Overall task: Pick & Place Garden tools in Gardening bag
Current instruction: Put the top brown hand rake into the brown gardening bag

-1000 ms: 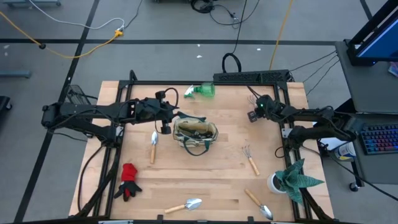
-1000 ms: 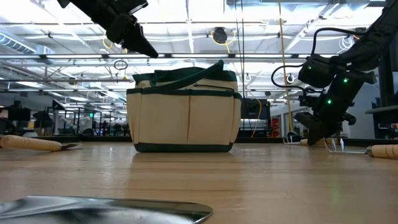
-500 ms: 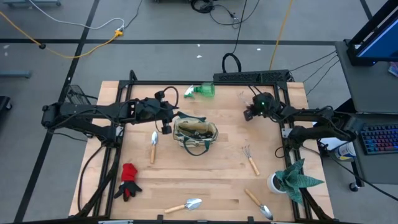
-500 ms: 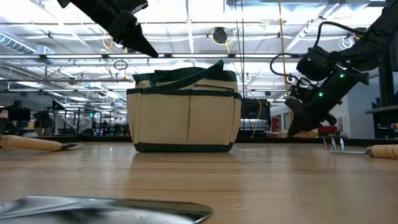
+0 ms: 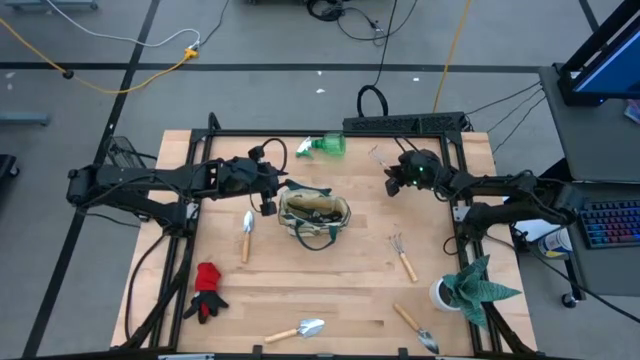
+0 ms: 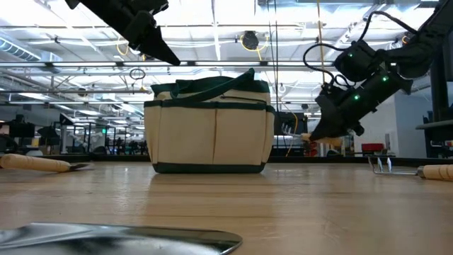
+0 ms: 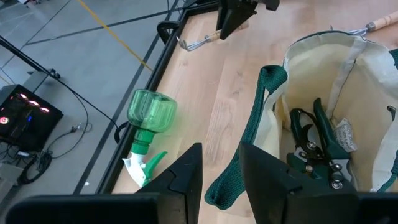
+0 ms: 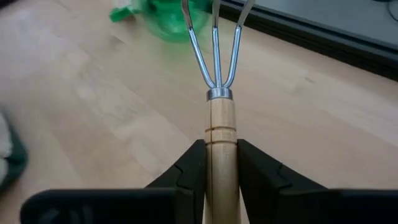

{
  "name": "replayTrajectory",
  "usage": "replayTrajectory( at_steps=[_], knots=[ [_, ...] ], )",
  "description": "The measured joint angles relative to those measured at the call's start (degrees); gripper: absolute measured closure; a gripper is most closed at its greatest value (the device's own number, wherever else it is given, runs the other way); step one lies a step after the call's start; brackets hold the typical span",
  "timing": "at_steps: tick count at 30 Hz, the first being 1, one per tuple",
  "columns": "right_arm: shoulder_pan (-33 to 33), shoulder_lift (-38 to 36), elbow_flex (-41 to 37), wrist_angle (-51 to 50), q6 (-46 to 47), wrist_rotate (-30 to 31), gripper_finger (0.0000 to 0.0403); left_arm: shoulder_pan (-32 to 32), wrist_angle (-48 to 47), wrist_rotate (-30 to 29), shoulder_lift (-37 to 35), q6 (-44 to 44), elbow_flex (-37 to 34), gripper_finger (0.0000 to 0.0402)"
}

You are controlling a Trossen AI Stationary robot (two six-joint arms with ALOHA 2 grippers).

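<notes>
right gripper (image 8: 214,165) clamps fork-rake (image 8: 216,93) (lifted) | left gripper (image 7: 221,171) apart, over bag (image 7: 348,99)

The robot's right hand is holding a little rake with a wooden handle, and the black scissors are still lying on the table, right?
Not quite. The pruning shears are already inside the gardening bag, as the left wrist view shows. The right hand does hold the wooden-handled fork-rake.

We see the cream-and-green bag (image 5: 314,218) at centre, shears (image 7: 317,146) inside. A fork-rake (image 8: 217,99) is held above the table upper right; another rake (image 5: 402,256) lies right of the bag. Bottle (image 5: 324,147) at top, trowel (image 5: 247,235) left, glove (image 5: 207,288) lower left, two trowels (image 5: 298,330) along the bottom.
</notes>
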Motion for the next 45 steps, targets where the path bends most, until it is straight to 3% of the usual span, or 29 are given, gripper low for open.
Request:
replayTrajectory(
  at_steps=[20, 28, 40, 45],
  knots=[
    [13.64, -0.02, 8.37, 0.56, -1.54, 0.2, 0.0337, -0.35, -0.08, -3.45, -0.11, -2.1, 0.02, 0.0289],
    [18.04, -0.02, 10.31, 5.53, -3.98, 0.19, 0.0335, -2.6, -0.09, -3.6, -0.13, -2.31, 0.02, 0.0289],
    [25.06, -0.04, 14.45, 12.25, -12.05, 0.09, 0.0338, -6.55, -4.83, -16.69, -0.15, 0.91, 0.02, 0.0289],
    [26.12, 1.21, 16.95, 12.24, -13.7, -1.6, 0.0338, -7.51, -7.33, -18.59, -0.15, 0.28, 0.02, 0.0289]
  ],
)
